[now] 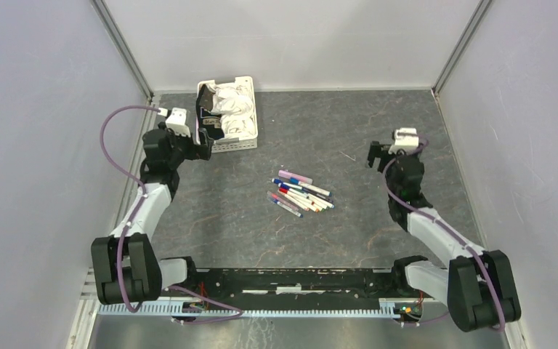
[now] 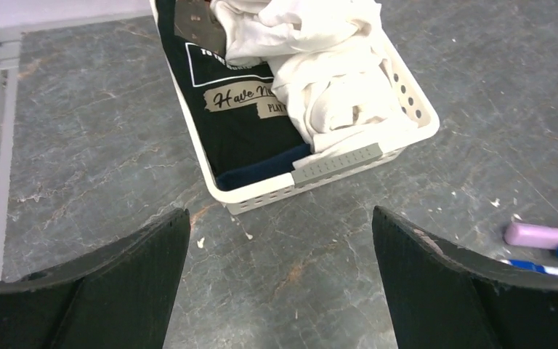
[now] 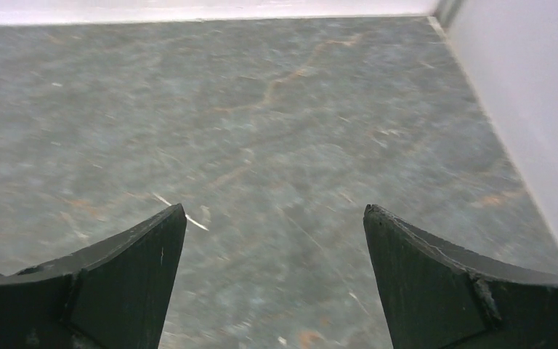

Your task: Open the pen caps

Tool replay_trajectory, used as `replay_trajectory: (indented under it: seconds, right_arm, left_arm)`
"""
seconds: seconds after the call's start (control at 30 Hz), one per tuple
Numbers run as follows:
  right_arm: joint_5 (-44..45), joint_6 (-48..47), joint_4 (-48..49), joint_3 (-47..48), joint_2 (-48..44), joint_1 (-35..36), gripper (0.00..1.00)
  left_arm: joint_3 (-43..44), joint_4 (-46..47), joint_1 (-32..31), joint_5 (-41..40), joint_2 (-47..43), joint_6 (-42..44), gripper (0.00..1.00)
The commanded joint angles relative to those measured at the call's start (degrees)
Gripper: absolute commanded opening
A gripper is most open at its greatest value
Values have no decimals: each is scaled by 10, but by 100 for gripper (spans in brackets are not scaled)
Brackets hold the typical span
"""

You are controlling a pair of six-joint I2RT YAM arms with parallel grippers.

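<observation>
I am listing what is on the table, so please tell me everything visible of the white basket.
The white basket looks like plastic: rectangular, with round holes in one side wall and a grey strip on its near end. It stands upright on the grey table, far left, holding crumpled white cloth and a folded black garment with printed lettering. The open left claw hovers before it, apart.

black cloth (image 2: 247,137), printed "have n…", "play…"
</observation>
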Motion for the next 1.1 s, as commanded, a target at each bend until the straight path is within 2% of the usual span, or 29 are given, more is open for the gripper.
replay_trajectory:
  seconds: [0.0, 0.1, 0.13, 0.27, 0.33, 0.47, 0.6, 0.87, 1.07]
  right_arm:
    - [-124, 98, -192, 131, 61, 1, 98]
    - [-286, 70, -152, 157, 109, 5, 98]
    - [-305, 50, -154, 177, 129, 17, 98]
    - [-224, -40, -247, 282, 218, 113, 98]
    - [-238, -55, -263, 320, 261, 138, 98]
    - [-294, -75, -297, 399, 351, 176, 91]
    - [-306, -109, -336, 468, 430, 218, 88]
    - [-335, -115, -355, 509, 494, 235, 84]
    - [-340, -124, -363, 514, 511, 236, 72]
  left_arm:
    - [116, -232, 22, 96, 16, 52, 100]
    - [194, -337, 23, 106, 48, 72, 100]
    - [210, -361, 24, 109, 55, 79, 100]
    - [229, -389, 26, 119, 50, 93, 100]
    - [229, -391, 26, 123, 42, 93, 100]
    - [245, -417, 26, 132, 44, 98, 100]
    - [251, -441, 26, 146, 47, 104, 100]
    - [239, -459, 26, 198, 26, 114, 100]
    - [242, -470, 25, 224, 20, 121, 100]
